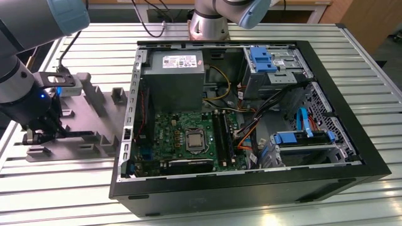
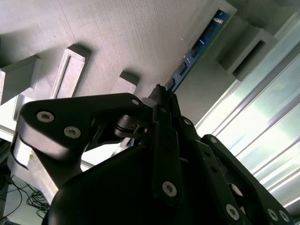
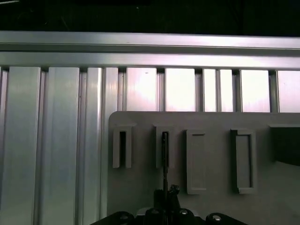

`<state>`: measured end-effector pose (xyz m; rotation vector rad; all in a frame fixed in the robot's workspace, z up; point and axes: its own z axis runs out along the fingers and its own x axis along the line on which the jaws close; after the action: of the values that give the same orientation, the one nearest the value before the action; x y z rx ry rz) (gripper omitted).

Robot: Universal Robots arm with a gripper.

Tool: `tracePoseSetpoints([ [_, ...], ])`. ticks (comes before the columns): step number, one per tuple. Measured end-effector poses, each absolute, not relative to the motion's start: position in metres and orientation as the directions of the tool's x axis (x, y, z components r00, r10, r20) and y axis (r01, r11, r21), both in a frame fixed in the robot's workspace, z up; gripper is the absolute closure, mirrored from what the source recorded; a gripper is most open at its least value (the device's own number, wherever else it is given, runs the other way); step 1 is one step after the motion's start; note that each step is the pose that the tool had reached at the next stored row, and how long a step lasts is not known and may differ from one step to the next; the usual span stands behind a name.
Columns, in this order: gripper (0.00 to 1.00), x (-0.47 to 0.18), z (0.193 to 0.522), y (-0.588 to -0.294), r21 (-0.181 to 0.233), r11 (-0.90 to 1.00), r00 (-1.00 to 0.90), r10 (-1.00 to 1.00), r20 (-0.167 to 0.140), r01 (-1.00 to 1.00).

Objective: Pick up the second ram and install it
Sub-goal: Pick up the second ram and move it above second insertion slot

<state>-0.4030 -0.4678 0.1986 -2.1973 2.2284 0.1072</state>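
Note:
The second ram point(image 2: 197, 47) is a thin blue-green board that stands on edge, its far end in a slot of the grey holder plate point(image 2: 117, 37). In the first wrist view I see the ram point(image 3: 165, 154) edge-on as a dark line rising out of one holder slot. My gripper point(image 2: 161, 93) has its black fingers closed together on the near end of the stick. In the exterior view the gripper point(image 1: 37, 137) is low over the holder plate point(image 1: 82, 136), at the exterior view's left of the open computer case point(image 1: 251, 188).
The holder plate point(image 3: 215, 159) has several upright blocks and empty slots beside the ram. Inside the case lie the motherboard with long black memory slots point(image 1: 221, 132), a grey power supply point(image 1: 172, 80), cables and blue drive brackets point(image 1: 301, 137). All rest on a ribbed aluminium table point(image 1: 63, 188).

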Motion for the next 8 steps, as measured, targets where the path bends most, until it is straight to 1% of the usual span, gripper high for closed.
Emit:
tracePoseSetpoints([
  [8,0.86,-0.4030,0.2000,-0.4679,0.042,0.013,-0.015,-0.998,-0.055,-0.999],
])
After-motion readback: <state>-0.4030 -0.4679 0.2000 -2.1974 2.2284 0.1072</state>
